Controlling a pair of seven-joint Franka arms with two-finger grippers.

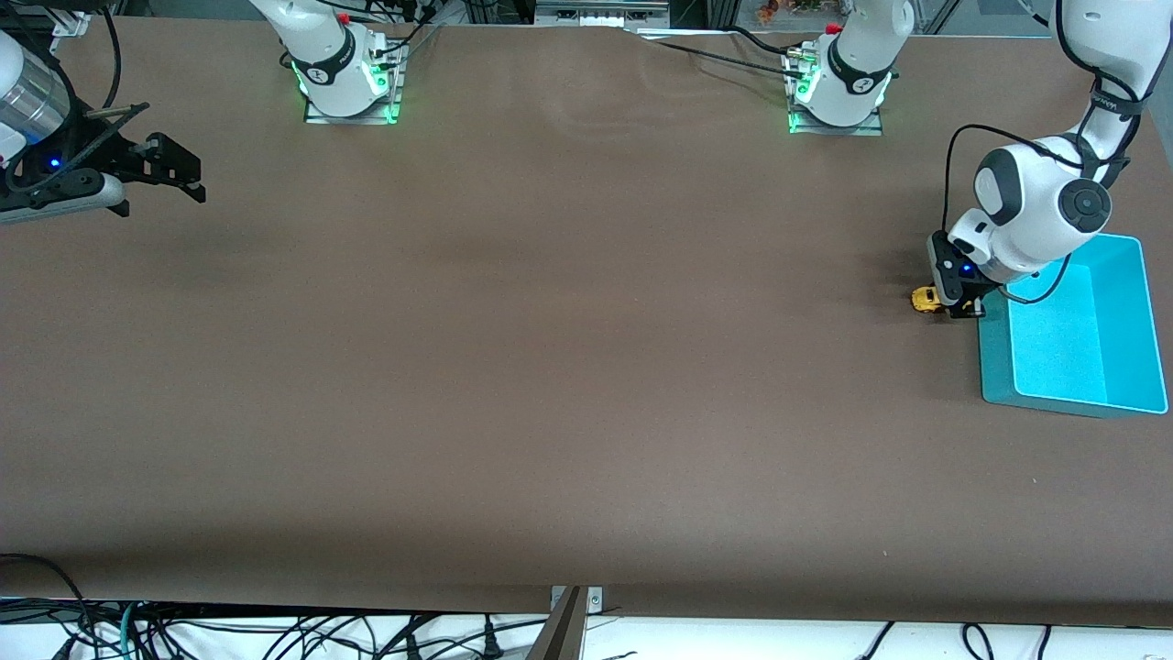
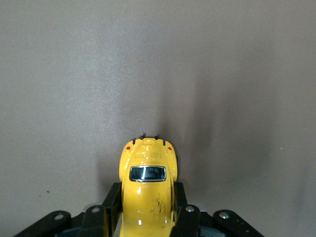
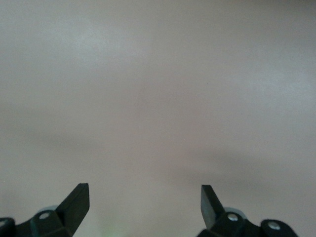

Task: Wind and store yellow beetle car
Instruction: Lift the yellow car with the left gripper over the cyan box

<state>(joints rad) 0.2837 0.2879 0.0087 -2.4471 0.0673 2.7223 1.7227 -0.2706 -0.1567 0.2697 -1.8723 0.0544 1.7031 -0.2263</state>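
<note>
Left end effector [image 1: 953,301] is clamped on the yellow beetle car [image 1: 926,300], seemingly down on the counter [image 1: 550,367] just beside the teal bin [image 1: 994,367]. Right end effector [image 1: 165,183] waits, fingers apart, well apart from the bin.

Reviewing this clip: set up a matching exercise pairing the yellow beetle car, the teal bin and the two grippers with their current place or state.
Things:
1. yellow beetle car
2. teal bin
3. left gripper
4. right gripper

States:
A. open, holding nothing, up at the right arm's end of the table
B. on the table beside the car, nothing in it
C. shut on the car
D. between two fingers, low at the table

Pairs: 1-D, 2-B, 3-C, 4-A
</note>
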